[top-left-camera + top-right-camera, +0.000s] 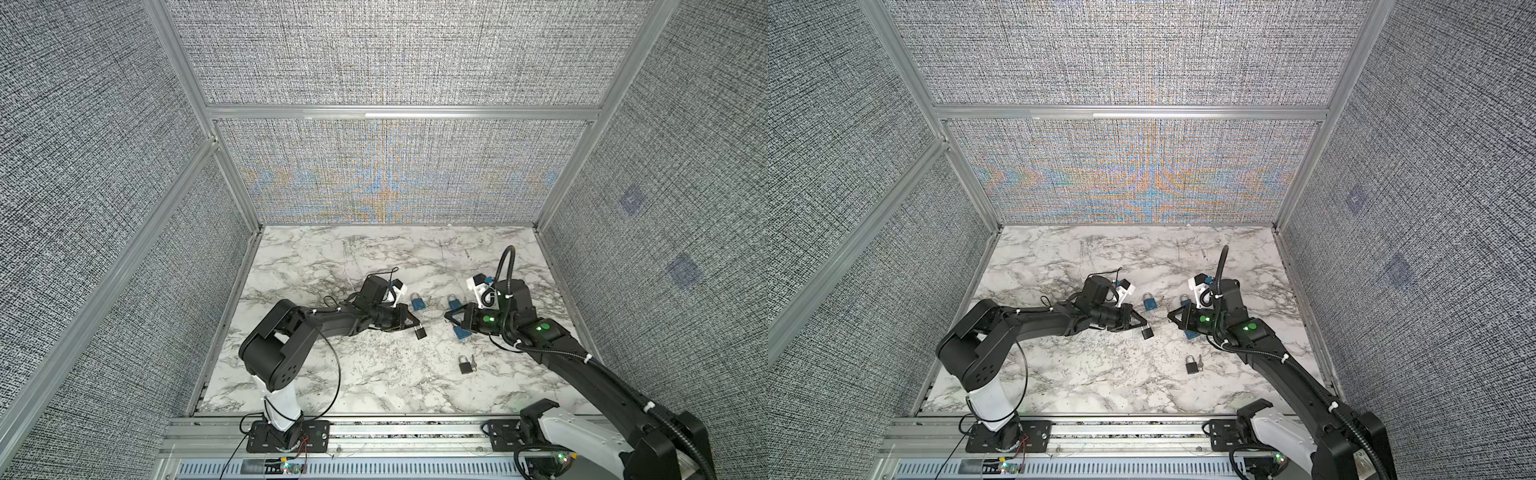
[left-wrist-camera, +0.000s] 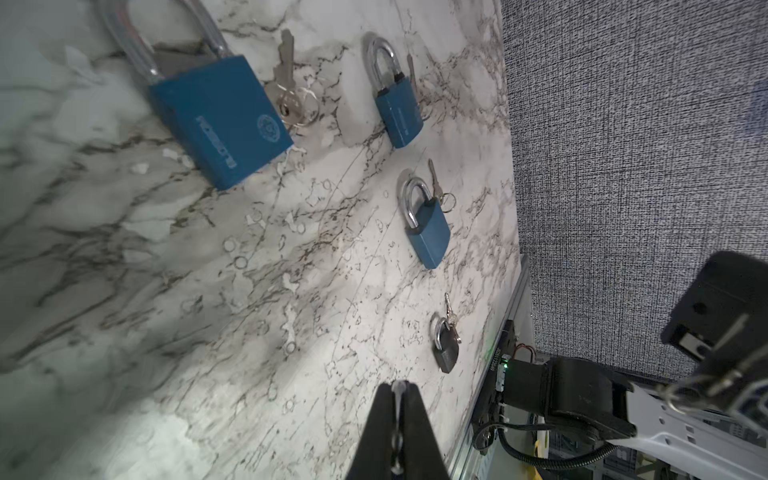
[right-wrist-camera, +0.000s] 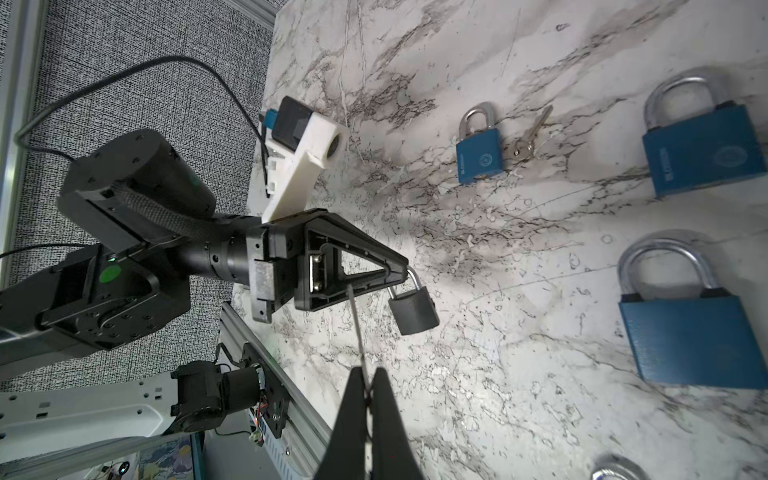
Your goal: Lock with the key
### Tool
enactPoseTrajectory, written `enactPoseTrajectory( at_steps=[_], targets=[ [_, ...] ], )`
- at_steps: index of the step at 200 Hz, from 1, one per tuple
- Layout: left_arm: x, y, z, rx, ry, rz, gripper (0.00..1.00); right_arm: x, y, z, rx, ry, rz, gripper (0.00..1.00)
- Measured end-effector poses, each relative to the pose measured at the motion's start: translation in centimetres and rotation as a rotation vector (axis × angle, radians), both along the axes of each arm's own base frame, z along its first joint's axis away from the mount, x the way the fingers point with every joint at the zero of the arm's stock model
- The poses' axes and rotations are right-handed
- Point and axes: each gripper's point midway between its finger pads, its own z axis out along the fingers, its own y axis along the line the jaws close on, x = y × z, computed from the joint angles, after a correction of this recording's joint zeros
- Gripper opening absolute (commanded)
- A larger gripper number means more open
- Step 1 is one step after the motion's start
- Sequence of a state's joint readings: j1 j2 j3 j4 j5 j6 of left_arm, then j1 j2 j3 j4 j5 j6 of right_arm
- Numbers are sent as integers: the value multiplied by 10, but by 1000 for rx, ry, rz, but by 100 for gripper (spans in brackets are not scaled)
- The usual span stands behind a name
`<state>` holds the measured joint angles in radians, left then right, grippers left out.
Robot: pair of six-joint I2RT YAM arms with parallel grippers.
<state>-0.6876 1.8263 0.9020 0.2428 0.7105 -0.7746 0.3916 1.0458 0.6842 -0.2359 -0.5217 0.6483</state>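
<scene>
The right wrist view shows us the key (image 3: 357, 332), a thin silver strip pinched in the fully closed right end effector (image 3: 368, 386), its tip near the padlock (image 3: 413, 311). We see that small matte black padlock hanging by its curved steel shackle from the clamped left end effector (image 3: 405, 270), over the marble-patterned table (image 1: 395, 386). Beyond the padlock, a blue padlock (image 1: 417, 302) lies flat.
</scene>
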Motion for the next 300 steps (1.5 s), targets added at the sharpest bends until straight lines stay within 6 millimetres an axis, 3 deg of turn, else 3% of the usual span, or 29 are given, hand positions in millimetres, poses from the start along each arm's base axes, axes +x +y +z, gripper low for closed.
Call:
enactPoseTrajectory(
  at_steps=[57,91,122,173,203,247,300],
  targets=[
    [-7,-8,-29,57,62,-26,0,1,1,-11,-19,20,13,0],
    [-6,-8,-36,77,76,-28,19,0,2,-18,-23,47,20,0],
    [-4,-9,-40,101,72,-23,27,1,2,-20,-28,53,20,0],
    [1,-2,-46,160,54,5,29,4,-3,-30,-68,68,-7,0],
    [4,6,-46,191,32,35,29,1,-4,-46,-116,94,-15,0],
    [10,24,-25,215,-44,105,29,-5,6,-77,-210,147,10,0],
    [21,55,22,209,-220,216,29,-5,20,-116,-291,207,36,0]
  ],
)
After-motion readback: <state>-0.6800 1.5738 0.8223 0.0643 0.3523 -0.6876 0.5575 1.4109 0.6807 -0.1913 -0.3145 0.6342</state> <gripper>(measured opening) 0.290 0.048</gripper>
